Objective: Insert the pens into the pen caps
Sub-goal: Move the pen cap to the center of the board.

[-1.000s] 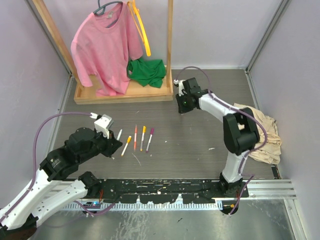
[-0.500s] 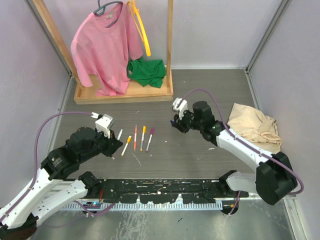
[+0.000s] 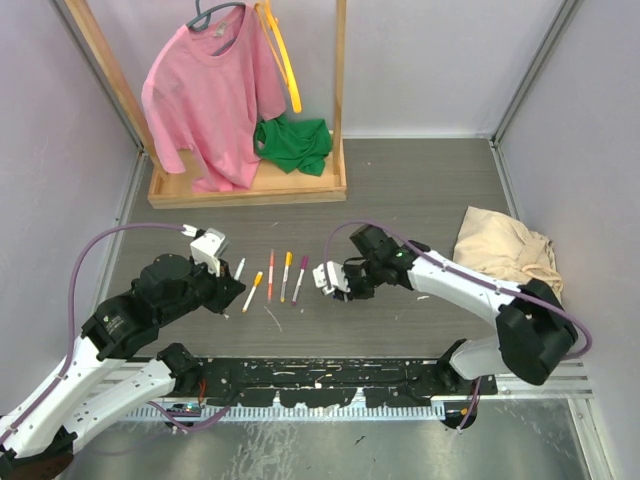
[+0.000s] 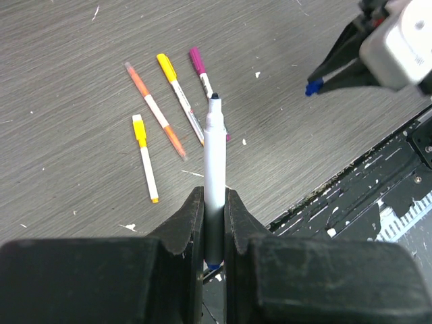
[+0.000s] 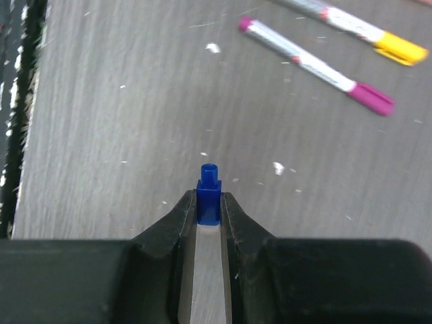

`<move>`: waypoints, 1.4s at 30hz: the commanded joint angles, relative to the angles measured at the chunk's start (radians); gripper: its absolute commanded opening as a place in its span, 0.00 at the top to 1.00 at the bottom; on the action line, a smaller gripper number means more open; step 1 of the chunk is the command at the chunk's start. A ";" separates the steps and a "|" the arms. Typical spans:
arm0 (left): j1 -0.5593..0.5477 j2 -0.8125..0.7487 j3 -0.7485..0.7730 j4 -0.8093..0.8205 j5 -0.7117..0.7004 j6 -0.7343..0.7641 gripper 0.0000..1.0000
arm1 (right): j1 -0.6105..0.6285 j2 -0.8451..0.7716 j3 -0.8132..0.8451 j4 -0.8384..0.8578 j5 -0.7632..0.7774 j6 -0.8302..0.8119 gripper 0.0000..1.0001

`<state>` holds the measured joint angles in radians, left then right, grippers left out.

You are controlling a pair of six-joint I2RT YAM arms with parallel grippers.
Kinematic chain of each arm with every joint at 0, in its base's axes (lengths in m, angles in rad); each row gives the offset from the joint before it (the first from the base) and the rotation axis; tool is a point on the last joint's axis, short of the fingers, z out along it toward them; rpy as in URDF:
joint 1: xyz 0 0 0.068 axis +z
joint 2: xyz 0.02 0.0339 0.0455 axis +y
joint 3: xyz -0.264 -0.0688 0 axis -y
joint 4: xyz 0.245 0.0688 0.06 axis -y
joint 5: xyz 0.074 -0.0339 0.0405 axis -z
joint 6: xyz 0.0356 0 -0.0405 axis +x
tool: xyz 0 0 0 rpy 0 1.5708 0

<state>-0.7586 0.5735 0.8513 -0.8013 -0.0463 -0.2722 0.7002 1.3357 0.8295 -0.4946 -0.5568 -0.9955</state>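
My left gripper point(image 4: 214, 202) is shut on a white pen point(image 4: 214, 155) with a blue end; its bare dark tip points away from me. In the top view this gripper point(image 3: 229, 283) hovers just left of the pen row. My right gripper point(image 5: 208, 202) is shut on a small blue pen cap point(image 5: 208, 196) just above the table. From above it point(image 3: 335, 290) sits right of the row, and the cap also shows in the left wrist view point(image 4: 312, 87). On the table lie a short yellow pen point(image 3: 252, 291), an orange pen point(image 3: 270, 275), a yellow-capped pen point(image 3: 286, 276) and a magenta-capped pen point(image 3: 300, 279).
A wooden rack point(image 3: 250, 185) at the back left holds a pink shirt point(image 3: 210, 95), a green cloth point(image 3: 292, 143) and a yellow strap point(image 3: 282, 55). A beige cloth point(image 3: 505, 250) lies at the right. A black rail point(image 3: 320, 378) runs along the near edge.
My right arm has swung from the back near the rack down to the middle, beside the pen row, carrying the blue cap. The left arm has not moved.
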 commanded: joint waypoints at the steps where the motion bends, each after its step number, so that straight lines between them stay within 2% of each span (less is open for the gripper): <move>1: 0.002 -0.013 0.010 0.047 -0.014 0.013 1.00 | 0.070 0.057 0.056 -0.110 0.058 -0.139 0.97; 14: 0.003 -0.021 0.011 0.040 -0.023 0.011 1.00 | 0.179 0.260 0.139 -0.191 0.133 -0.182 0.89; 16: 0.002 -0.023 0.011 0.040 -0.025 0.011 1.00 | 0.187 0.272 0.145 -0.188 0.141 -0.185 0.86; 22: 0.003 -0.026 0.010 0.037 -0.031 0.011 1.00 | 0.194 0.265 0.139 -0.164 0.124 -0.178 0.74; 35: 0.002 -0.031 0.009 0.038 -0.037 0.011 1.00 | 0.194 0.155 0.123 -0.162 0.082 -0.162 0.61; 38: 0.003 -0.036 0.007 0.040 -0.039 0.011 1.00 | 0.194 0.096 0.102 -0.108 0.042 -0.053 0.60; 42: 0.003 -0.034 0.006 0.043 -0.040 0.011 1.00 | 0.194 0.021 0.026 0.152 0.044 0.347 0.56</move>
<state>-0.7586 0.5472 0.8509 -0.8013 -0.0753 -0.2722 0.8890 1.4460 0.9092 -0.5983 -0.4778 -1.0191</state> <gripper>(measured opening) 0.105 0.424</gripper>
